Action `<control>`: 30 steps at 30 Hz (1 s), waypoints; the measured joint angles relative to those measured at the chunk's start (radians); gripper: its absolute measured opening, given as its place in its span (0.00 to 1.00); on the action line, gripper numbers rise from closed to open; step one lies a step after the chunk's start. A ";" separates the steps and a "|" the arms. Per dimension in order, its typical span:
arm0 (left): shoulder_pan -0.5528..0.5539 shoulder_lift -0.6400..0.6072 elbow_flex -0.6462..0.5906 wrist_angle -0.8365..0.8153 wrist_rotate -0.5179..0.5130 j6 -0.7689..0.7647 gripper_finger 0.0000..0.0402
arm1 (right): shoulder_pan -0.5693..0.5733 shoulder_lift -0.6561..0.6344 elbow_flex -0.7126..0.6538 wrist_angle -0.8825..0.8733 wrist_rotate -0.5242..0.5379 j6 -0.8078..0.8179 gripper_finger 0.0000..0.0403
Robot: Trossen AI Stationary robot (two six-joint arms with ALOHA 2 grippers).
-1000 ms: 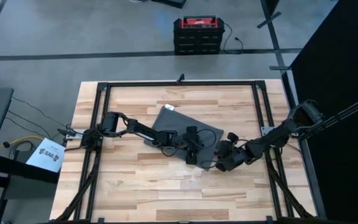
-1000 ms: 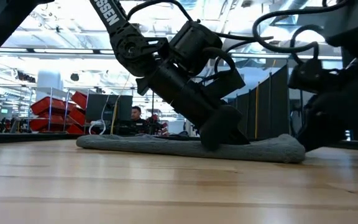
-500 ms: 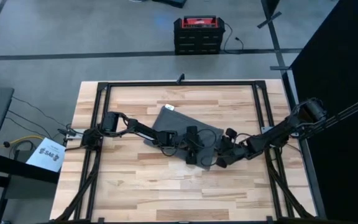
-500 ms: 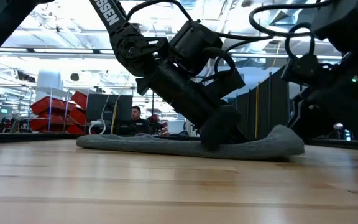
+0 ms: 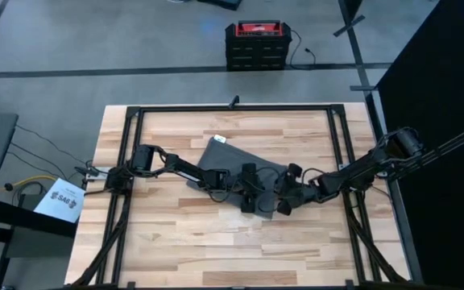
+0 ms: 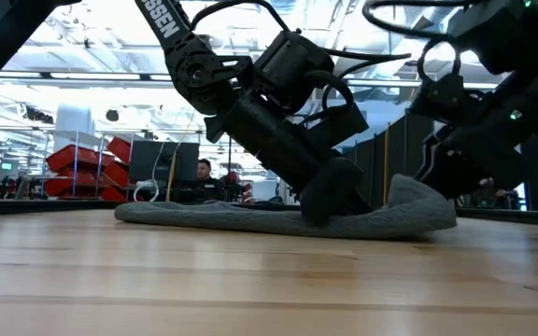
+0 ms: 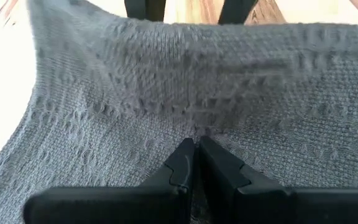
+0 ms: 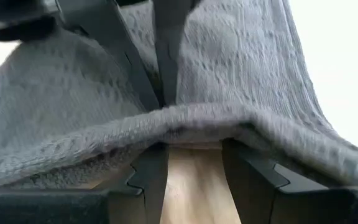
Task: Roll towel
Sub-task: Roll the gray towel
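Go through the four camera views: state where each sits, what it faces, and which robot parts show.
High: overhead, straight down; both arms, wooden table, dark grey cloth towel.
Low: table height, level; left gripper pressing towel, right gripper lifting its edge.
Left wrist: shut fingers on towel.
Right wrist: fingers under the raised edge.
All share the towel.

— Where is the left arm?
— Stretched low from the table's left side toward the middle, its left gripper (image 5: 249, 203) pressed down, fingers (image 7: 185, 163) closed together.
— And the right?
— Reaching in from the right edge, right gripper (image 5: 284, 203) low, fingers (image 8: 151, 171) parted, just beside the left one.
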 joint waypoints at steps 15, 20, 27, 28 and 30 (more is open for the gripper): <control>0.001 0.000 0.000 0.001 0.000 0.008 0.04 | -0.109 -0.002 0.001 0.138 -0.026 -0.197 0.35; 0.002 0.000 0.000 0.001 0.000 0.012 0.04 | -0.126 -0.002 0.001 0.133 -0.048 -0.197 0.35; 0.010 0.000 0.000 0.001 0.002 0.011 0.04 | -0.138 -0.002 0.001 0.144 -0.026 -0.198 0.35; 0.011 0.000 0.000 0.001 0.003 0.010 0.04 | -0.138 -0.002 0.001 0.133 -0.025 -0.176 0.35; 0.011 0.000 0.001 -0.002 0.003 0.010 0.04 | -0.125 -0.003 0.001 0.099 -0.023 -0.135 0.35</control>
